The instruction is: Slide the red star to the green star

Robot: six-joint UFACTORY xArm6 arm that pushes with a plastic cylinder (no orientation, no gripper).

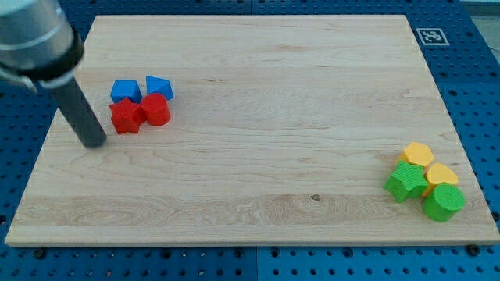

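The red star [126,116] lies near the view's upper left, touching a red round block [155,110] on its right. The green star [405,182] lies far off at the view's lower right. My tip [94,142] rests on the board just left of and slightly below the red star, a small gap apart from it.
Two blue blocks [125,90] [158,87] sit just above the red pair. Two yellow blocks [418,154] [441,175] and a green cylinder [444,202] crowd around the green star. The wooden board [258,156] ends close to the right of that cluster.
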